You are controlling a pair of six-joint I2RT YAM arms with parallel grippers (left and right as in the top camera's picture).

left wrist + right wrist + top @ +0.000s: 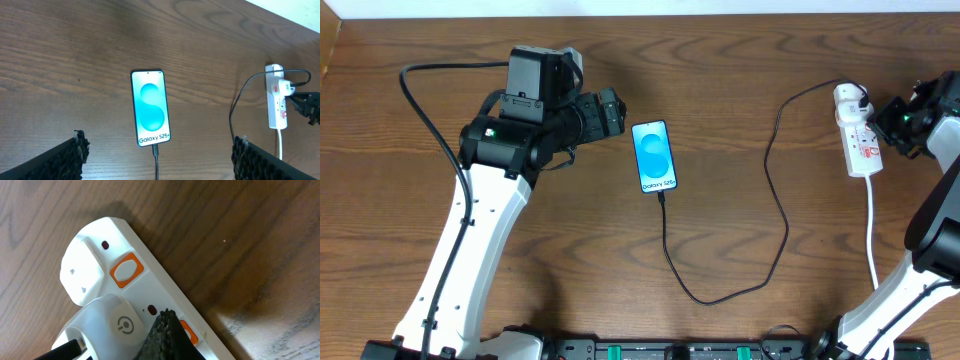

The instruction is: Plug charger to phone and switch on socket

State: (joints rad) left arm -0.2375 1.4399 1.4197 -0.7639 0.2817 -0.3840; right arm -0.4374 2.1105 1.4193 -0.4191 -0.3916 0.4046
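The phone lies face up mid-table, its blue screen lit. It also shows in the left wrist view. The black charger cable is plugged into the phone's near end and loops right and up to its white plug head, which is seated in the white socket strip. My left gripper is open and empty, hovering just left of the phone. My right gripper is shut, its tip pressed on the socket strip at an orange switch beside the plug head.
A second orange switch sits further along the strip, untouched. The strip's white cord runs toward the front edge at the right. The black cable loop lies between the phone and the strip.
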